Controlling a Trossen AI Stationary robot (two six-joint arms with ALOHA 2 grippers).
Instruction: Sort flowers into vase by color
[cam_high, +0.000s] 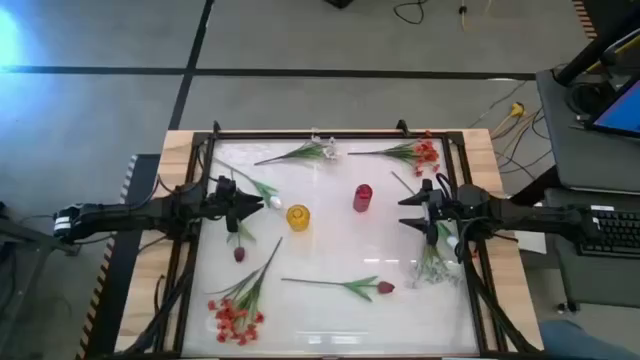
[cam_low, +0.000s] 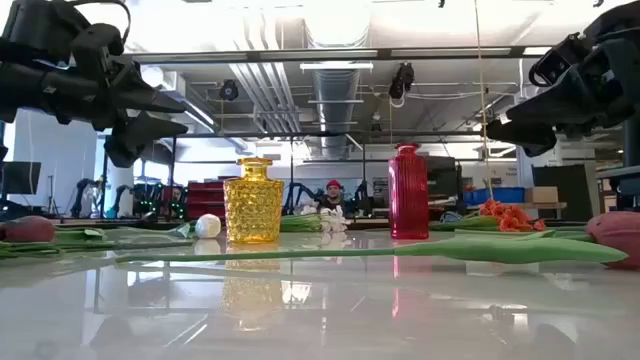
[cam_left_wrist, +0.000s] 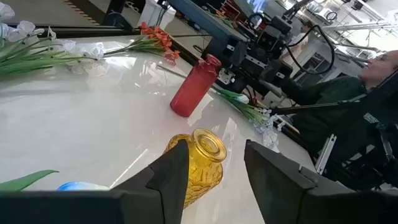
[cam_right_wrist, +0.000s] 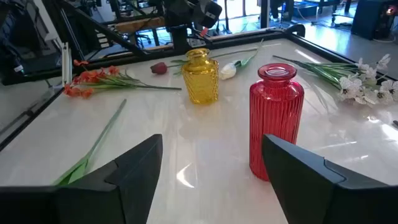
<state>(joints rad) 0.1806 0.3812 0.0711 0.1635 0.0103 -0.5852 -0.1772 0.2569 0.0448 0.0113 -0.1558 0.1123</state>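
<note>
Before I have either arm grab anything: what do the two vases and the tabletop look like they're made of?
Yellow vase: looks like translucent glass, maybe clear plastic, with a knobbly diamond-cut surface that light passes through.
Red vase: likely glass too, glossy with vertical ribs and bright highlights.
Tabletop: a smooth white, glossy sheet, probably acrylic or laminate; in the low view it mirrors both vases.

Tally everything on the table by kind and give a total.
Red-orange sprays: 2
Dark red tulips: 2
White sprays: 2
White tulip buds: 2
Vases: 2
Total: 10
</note>
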